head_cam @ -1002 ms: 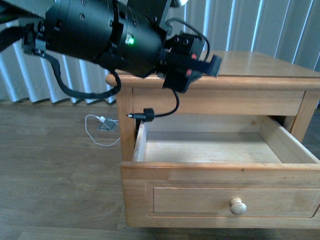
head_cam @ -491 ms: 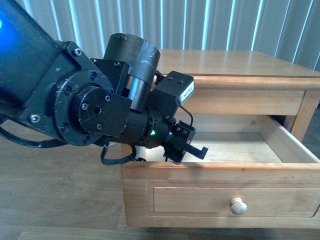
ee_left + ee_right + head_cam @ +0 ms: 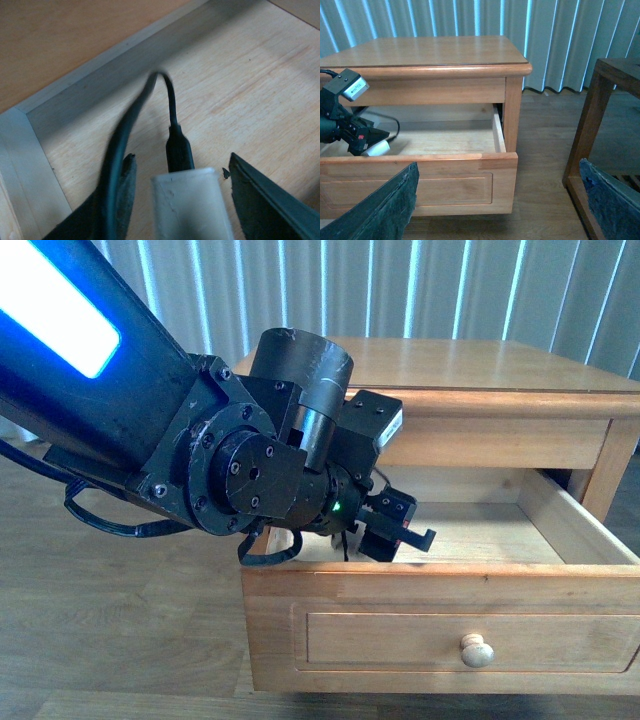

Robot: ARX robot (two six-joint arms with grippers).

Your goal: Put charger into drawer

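The drawer [image 3: 440,585] of the wooden nightstand stands pulled out, its pale floor [image 3: 250,90] showing. My left gripper [image 3: 400,530] reaches down into the drawer's left part. In the left wrist view the left gripper [image 3: 181,157] is open. The charger's white block [image 3: 190,205] lies between the jaws with a gap on each side. Its black cable [image 3: 170,105] loops up from the block. The right wrist view shows the charger [image 3: 379,148] low inside the drawer [image 3: 420,156]. My right gripper [image 3: 497,167] hangs open in front of the nightstand, holding nothing.
The drawer front carries a round wooden knob [image 3: 477,651]. The nightstand top [image 3: 430,50] overhangs the drawer's back half. A dark wooden furniture frame [image 3: 600,100] stands on the floor to the right. Vertical blinds [image 3: 450,290] hang behind.
My left arm has come down from the nightstand's top edge into the open drawer, bringing the charger and its cable with it. Over the last half second it shifted slightly right.
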